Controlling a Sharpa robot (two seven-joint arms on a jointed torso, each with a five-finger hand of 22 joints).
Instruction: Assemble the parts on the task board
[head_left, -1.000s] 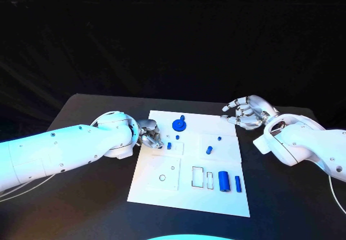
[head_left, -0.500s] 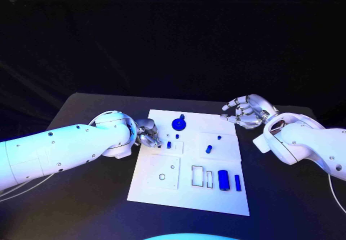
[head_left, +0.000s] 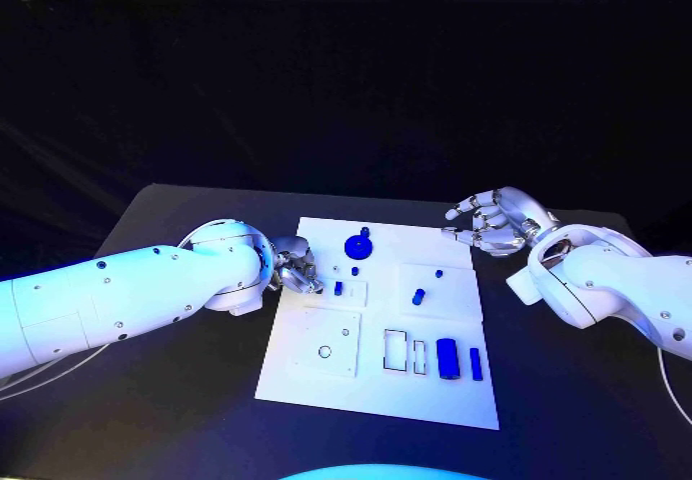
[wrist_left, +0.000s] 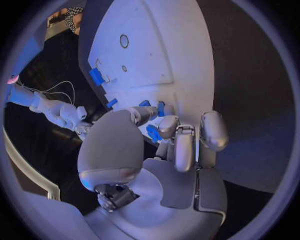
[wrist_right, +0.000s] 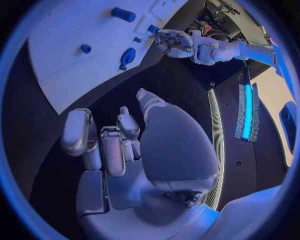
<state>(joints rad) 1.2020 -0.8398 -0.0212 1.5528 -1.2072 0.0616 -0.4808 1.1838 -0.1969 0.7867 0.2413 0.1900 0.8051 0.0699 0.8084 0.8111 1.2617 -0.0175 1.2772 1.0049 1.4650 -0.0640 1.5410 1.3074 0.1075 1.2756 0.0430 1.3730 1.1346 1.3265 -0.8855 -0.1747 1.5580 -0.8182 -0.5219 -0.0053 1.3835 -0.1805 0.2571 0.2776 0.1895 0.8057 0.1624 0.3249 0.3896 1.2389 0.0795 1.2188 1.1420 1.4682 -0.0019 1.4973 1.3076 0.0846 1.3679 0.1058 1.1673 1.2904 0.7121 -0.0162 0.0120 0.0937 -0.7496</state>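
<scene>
The white task board (head_left: 320, 378) lies mid-table. On it are a blue round gear-like part (head_left: 356, 247), a small blue peg (head_left: 338, 289), a second peg (head_left: 418, 297), a blue cylinder (head_left: 447, 358) and a thin blue bar (head_left: 475, 364). My left hand (head_left: 299, 266) hovers at the board's left edge, fingers loosely bent and empty, a little short of the first peg. In the left wrist view its fingertips (wrist_left: 167, 125) are close to that peg (wrist_left: 161, 108) and the gear (wrist_left: 153, 133). My right hand (head_left: 495, 224) hangs off the board's far right corner, holding nothing.
Rectangular slots (head_left: 395, 352) and a round hole (head_left: 325, 352) are cut in the board's near half. Black table (head_left: 173, 400) surrounds the board. My right forearm (head_left: 606, 285) lies along the board's right side.
</scene>
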